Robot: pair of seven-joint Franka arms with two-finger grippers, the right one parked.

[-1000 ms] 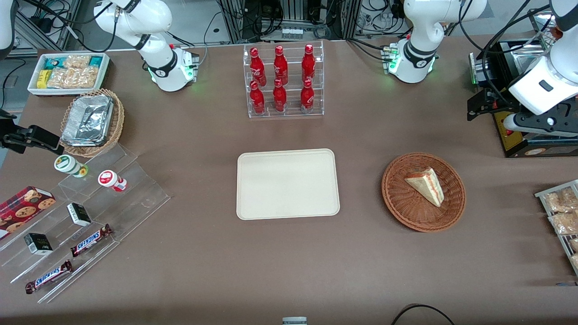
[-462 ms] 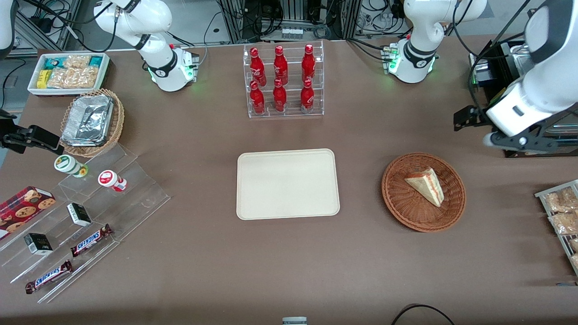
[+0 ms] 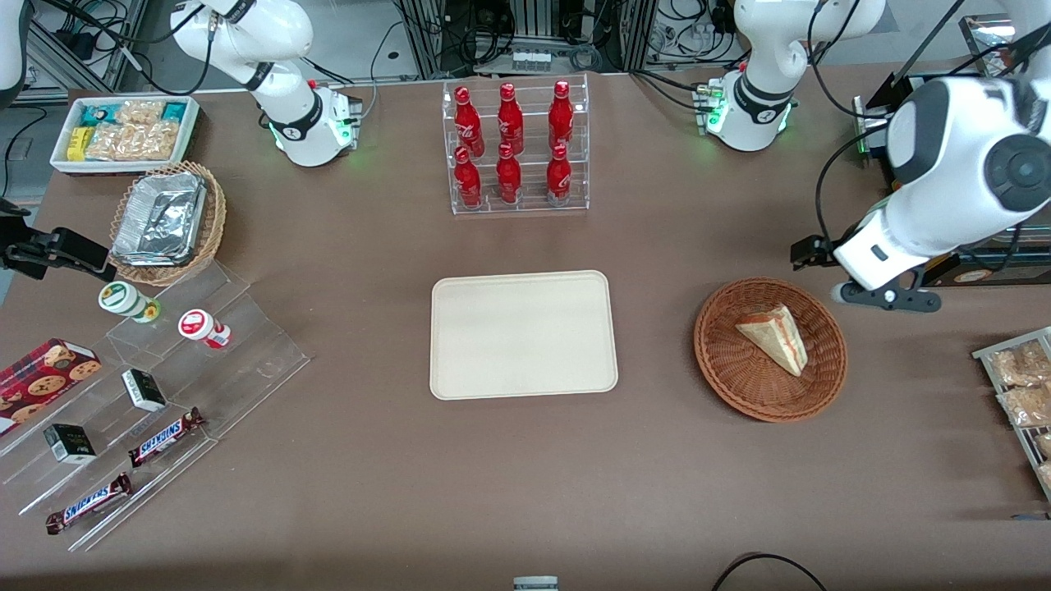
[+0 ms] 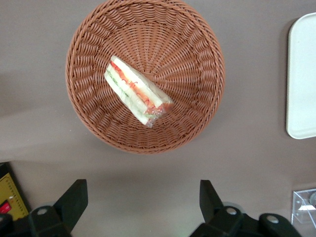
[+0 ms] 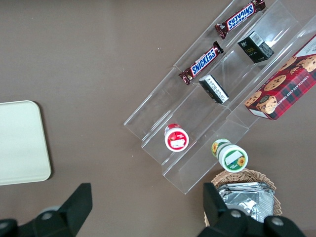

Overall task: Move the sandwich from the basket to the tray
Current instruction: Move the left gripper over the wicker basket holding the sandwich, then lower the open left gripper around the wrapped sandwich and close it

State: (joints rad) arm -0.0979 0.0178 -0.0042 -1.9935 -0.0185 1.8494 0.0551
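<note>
The sandwich (image 3: pixel 776 336), a pale bread wedge with a red and yellowish filling, lies in the round reddish-brown basket (image 3: pixel 739 382). The cream tray (image 3: pixel 523 335) sits flat at the table's middle with nothing on it. My left gripper (image 3: pixel 887 297) hangs above the table just off the basket's rim, a little farther from the front camera and toward the working arm's end. In the left wrist view the gripper (image 4: pixel 140 197) is open with only bare table between its fingers. That view also takes in the sandwich (image 4: pixel 138 96), the basket (image 4: pixel 197 64) and an edge of the tray (image 4: pixel 302 74).
A clear rack of red bottles (image 3: pixel 516 148) stands farther from the front camera than the tray. A black device (image 3: pixel 969 271) and a rack of snack packets (image 3: pixel 1022 386) sit at the working arm's end. A stepped acrylic shelf (image 3: pixel 164 386) and a foil-filled tan basket (image 3: pixel 168 220) are at the parked arm's end.
My left arm has come straight down beside the basket, bringing the gripper closer to the table. The sandwich, basket and tray have not moved.
</note>
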